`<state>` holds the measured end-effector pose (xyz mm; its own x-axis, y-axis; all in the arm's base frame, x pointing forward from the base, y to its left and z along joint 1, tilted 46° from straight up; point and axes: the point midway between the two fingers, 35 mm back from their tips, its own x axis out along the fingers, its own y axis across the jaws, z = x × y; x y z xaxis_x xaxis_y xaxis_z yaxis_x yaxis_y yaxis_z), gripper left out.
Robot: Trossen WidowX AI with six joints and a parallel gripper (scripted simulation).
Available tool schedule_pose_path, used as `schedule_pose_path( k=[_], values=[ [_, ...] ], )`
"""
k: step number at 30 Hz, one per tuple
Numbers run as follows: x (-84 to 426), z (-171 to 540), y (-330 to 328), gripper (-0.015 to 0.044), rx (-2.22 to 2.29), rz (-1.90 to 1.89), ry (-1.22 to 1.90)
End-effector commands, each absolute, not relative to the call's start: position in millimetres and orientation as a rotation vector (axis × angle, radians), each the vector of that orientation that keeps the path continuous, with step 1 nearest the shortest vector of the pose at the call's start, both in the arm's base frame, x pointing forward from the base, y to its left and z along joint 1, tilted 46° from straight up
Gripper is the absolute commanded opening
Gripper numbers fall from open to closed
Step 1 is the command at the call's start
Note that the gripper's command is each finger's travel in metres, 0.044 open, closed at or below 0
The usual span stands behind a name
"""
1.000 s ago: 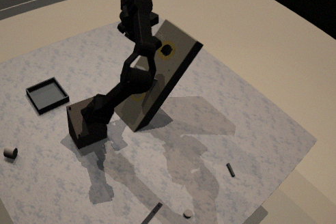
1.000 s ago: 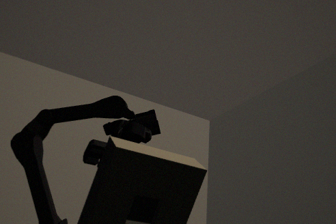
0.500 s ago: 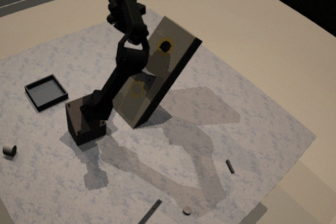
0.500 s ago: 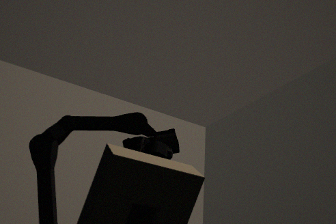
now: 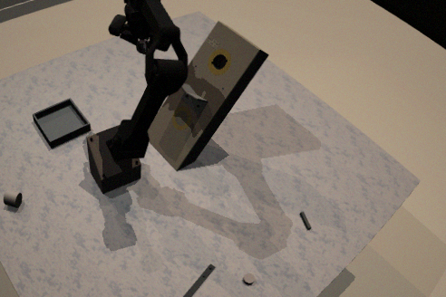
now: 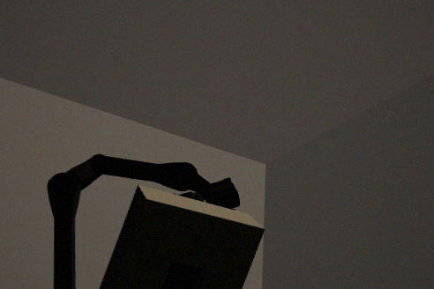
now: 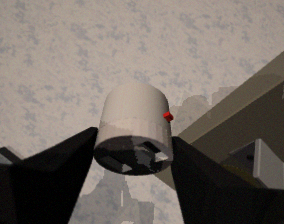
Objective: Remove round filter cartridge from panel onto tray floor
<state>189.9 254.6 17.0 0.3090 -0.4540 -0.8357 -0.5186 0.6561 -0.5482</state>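
Filter cartridge [image 7: 135, 112] (slotted face showing), gripped.

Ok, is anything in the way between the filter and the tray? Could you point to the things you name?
Nothing visible between the filter [image 7: 135, 112] and the tray [image 5: 71, 137], apart from the tray's raised rim. The panel [image 5: 242, 50] [image 6: 145, 236] [image 7: 233, 111] looks off to the side.
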Motion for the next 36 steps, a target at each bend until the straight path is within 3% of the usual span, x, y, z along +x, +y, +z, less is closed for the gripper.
schedule_pose_path(
  k=[1, 10, 21, 36],
  values=[
    [166, -8, 271, 0.0000, -1.015, 0.260, 1.368],
    [120, -49, 296, 0.0000, -1.180, 0.655, 1.406],
    [114, -53, 297, 0.0000, -1.188, 0.681, 1.408],
    [5, -119, 270, 0.0000, -1.297, 1.072, 1.451]
  ],
)
